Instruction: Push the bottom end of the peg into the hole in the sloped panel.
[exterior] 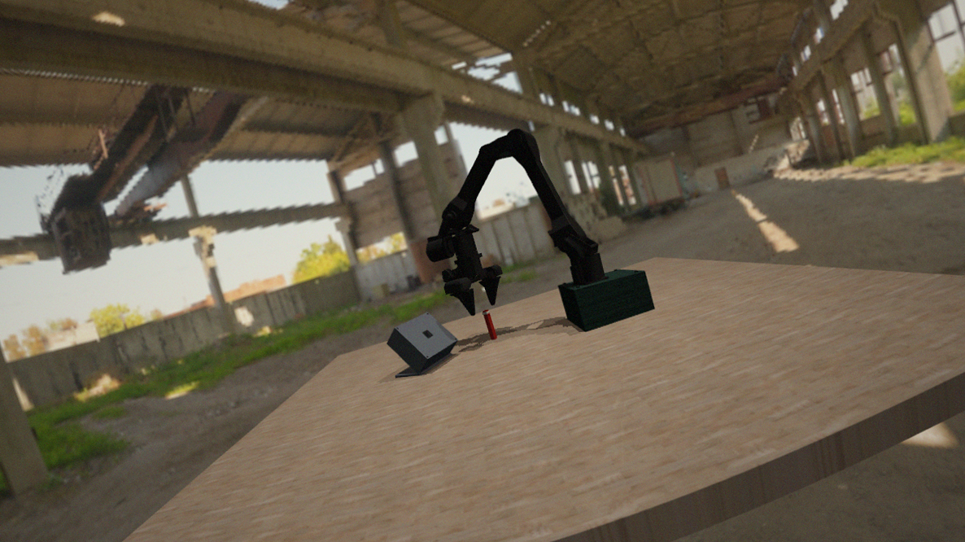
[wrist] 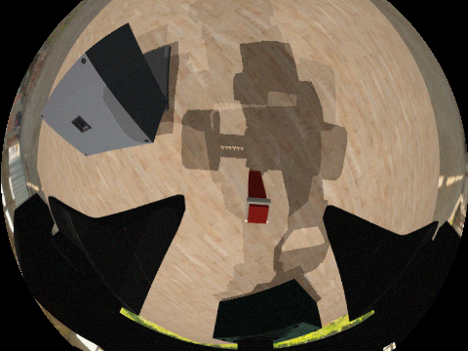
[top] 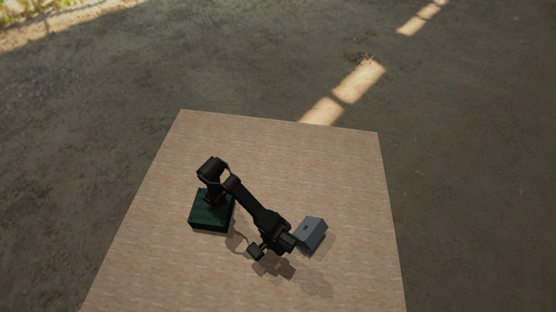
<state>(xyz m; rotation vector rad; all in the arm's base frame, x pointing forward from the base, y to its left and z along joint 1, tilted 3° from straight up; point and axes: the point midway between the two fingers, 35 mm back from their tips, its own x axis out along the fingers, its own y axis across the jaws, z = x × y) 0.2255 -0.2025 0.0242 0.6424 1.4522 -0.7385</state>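
Note:
A red peg point(exterior: 491, 326) point(wrist: 257, 213) with flat sides and a light band near its top stands upright on the table. The arm hides it in the top view. My gripper point(exterior: 483, 309) point(wrist: 257, 209) is open and empty, pointing down above the peg. In the wrist view the peg's top shows between the two fingertips. The grey sloped panel point(top: 309, 238) point(exterior: 436, 335) point(wrist: 88, 93) has one square hole point(top: 305, 228) point(exterior: 427, 334) point(wrist: 81, 124) in its face. In the wrist view the panel lies up and to the left of the peg.
The arm rises from a dark green base block point(top: 210, 216) point(exterior: 615, 298) point(wrist: 268, 314), on the other side of the peg from the panel. The wooden table point(top: 251, 305) point(exterior: 551, 427) carries everything. Arm shadows fall around the peg.

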